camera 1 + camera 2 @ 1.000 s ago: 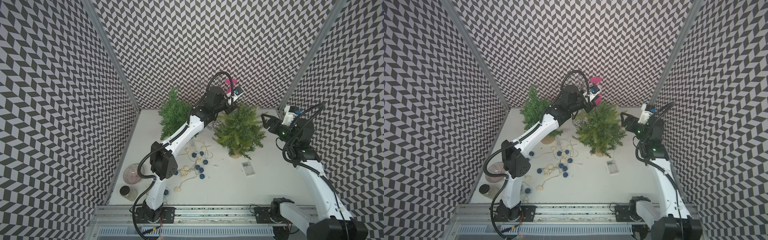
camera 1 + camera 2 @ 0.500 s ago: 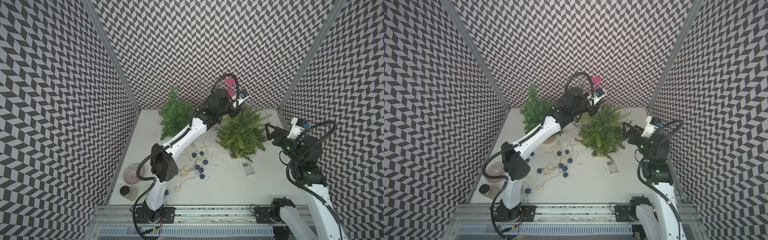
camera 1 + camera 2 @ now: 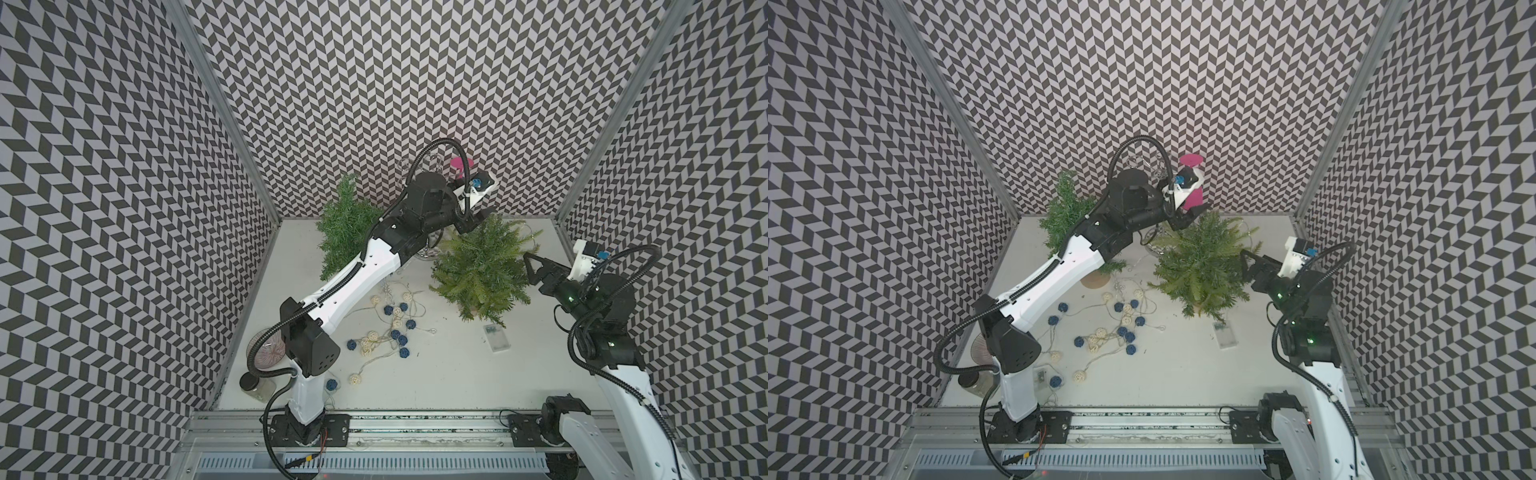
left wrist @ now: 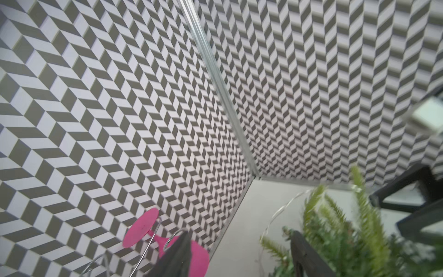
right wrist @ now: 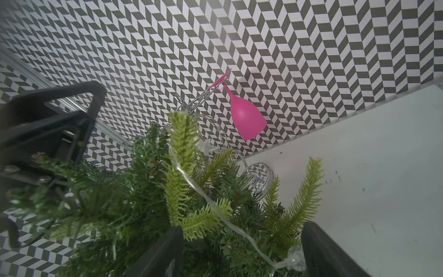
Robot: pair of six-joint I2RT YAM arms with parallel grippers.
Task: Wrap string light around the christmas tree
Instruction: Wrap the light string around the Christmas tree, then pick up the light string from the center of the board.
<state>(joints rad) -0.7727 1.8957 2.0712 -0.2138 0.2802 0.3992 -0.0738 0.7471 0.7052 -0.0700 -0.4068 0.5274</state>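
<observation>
The clear string light [image 5: 295, 259] lies draped over the upper branches of the christmas tree [image 3: 482, 266], which stands on the desk [image 3: 436, 374]; left claw [image 3: 478, 220] spread and empty by the treetop; right claw [image 3: 532, 269] spread at its flank, pinching nothing; most of the wrapping, I judge, is done.

Christmas tree [image 3: 482, 266] stands at the back (second tree [image 3: 345, 224] left of it), ball garland [image 3: 390, 328] before them
</observation>
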